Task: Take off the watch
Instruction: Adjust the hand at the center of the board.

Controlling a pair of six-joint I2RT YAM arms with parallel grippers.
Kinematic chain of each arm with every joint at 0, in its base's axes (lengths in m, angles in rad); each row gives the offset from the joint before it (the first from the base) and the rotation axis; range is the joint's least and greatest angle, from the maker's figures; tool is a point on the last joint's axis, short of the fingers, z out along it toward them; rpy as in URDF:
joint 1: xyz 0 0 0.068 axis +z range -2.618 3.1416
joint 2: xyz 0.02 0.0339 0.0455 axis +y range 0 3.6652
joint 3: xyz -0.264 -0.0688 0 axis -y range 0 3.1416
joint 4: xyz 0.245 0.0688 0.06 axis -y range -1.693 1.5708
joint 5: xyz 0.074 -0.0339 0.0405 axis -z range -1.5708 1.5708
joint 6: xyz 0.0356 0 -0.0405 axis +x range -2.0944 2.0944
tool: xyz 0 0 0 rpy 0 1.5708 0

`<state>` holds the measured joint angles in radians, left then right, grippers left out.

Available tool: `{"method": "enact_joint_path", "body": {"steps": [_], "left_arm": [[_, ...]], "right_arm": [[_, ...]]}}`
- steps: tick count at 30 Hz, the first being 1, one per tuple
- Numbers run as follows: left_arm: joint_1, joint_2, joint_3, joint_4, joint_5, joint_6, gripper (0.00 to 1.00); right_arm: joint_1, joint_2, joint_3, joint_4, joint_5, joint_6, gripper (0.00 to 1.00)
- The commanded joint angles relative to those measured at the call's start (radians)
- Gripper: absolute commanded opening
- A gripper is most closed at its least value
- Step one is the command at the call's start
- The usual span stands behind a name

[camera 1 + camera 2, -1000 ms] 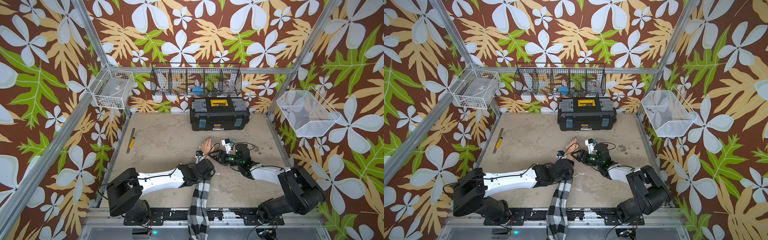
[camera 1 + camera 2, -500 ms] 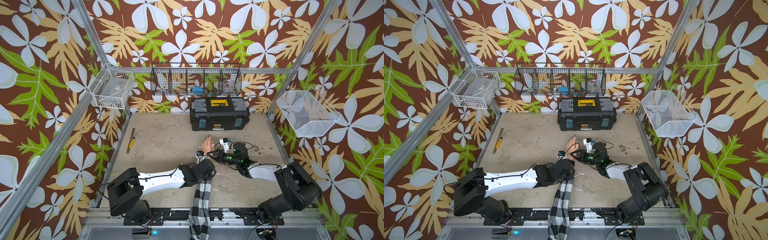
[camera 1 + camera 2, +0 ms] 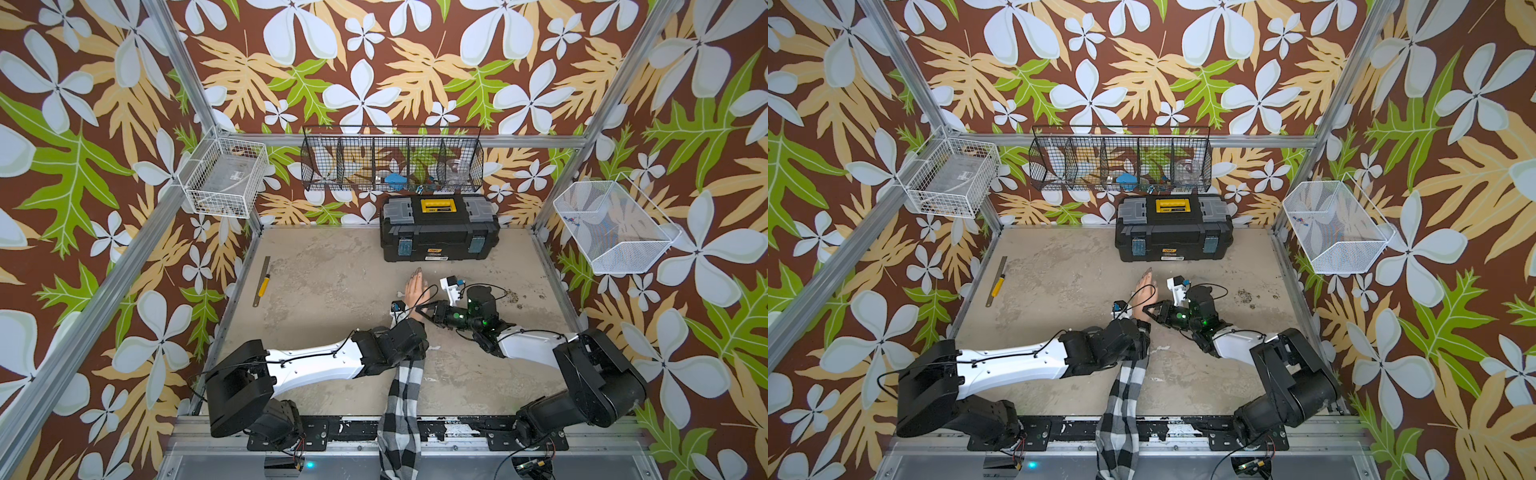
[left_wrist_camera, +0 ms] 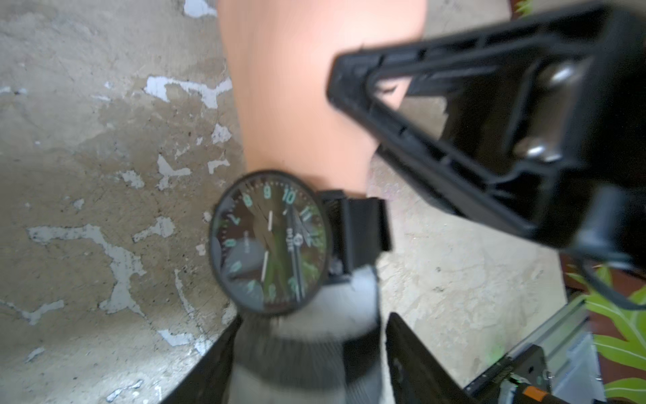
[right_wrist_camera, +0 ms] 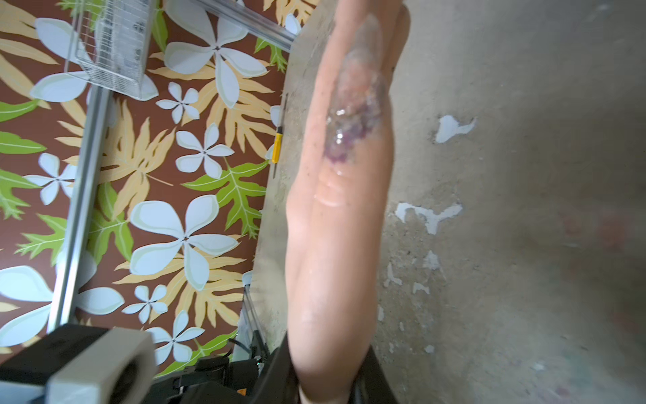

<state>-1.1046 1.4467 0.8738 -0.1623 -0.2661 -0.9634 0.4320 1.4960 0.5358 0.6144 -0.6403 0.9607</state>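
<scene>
Right gripper (image 5: 327, 376) closed, clamps mannequin hand (image 5: 335, 227), likely steadying it; left gripper (image 4: 311, 377) jaws apart astride sleeve (image 4: 304, 349), watch (image 4: 269, 241) still on

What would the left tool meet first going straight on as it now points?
Probably the round dark-faced black wristwatch on the peach mannequin hand, just beyond the grey-white sleeve cuff the left tool straddles; depth is unclear.

Black round-faced watch (image 4: 269, 241); strapped on mannequin hand's (image 4: 307, 105) wrist.
</scene>
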Motion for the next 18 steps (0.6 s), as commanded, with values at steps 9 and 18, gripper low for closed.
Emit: {"method": "enact_joint_path", "body": {"steps": [9,18], "left_arm": [[0.003,-0.185,-0.096,-0.014,-0.134,-0.037,0.81],[0.145,-0.32,-0.168,-0.095,-0.14,-0.003,0.86]], "right_arm": [[0.001,-0.147,0.031,-0.259,0.202,-0.105,0.18],[0.021,-0.264,0.195,-0.74,0.486,-0.276,0.14]]}}
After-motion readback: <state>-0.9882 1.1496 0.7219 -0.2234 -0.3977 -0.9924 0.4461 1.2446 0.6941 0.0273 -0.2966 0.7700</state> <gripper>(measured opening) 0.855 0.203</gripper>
